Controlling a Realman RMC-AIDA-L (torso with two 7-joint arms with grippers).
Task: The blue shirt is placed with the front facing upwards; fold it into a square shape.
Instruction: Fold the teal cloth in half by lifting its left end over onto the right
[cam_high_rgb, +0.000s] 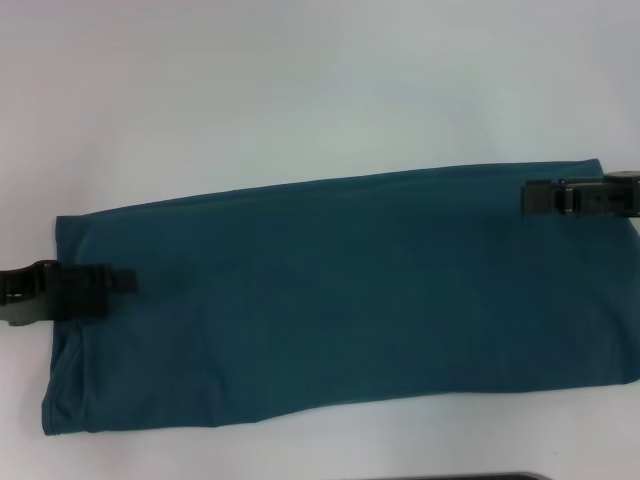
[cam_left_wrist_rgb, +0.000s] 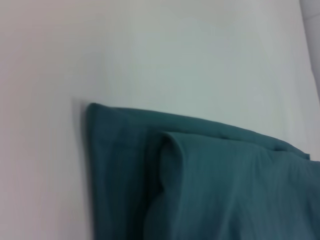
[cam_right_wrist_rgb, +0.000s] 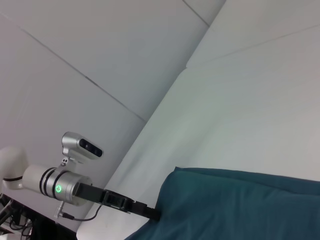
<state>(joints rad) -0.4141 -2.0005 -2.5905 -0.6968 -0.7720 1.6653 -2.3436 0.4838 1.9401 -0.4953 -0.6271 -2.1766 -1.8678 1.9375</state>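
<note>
Blue shirt (cam_high_rgb: 340, 300): soft matte cotton, folded into long band across white worktop (cam_high_rgb: 300, 90). Left end effector (cam_high_rgb: 125, 283) at left edge, right end effector (cam_high_rgb: 530, 197) at far right corner; grip state: cannot tell.

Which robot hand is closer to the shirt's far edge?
Right. The right gripper sits by the far edge of the blue shirt; the left gripper is midway down its left end.

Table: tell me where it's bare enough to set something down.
The table is bare beyond the far edge of the blue shirt, and in a thin strip along its near edge. The middle is covered, with the left claw and right claw at the shirt's two ends.
</note>
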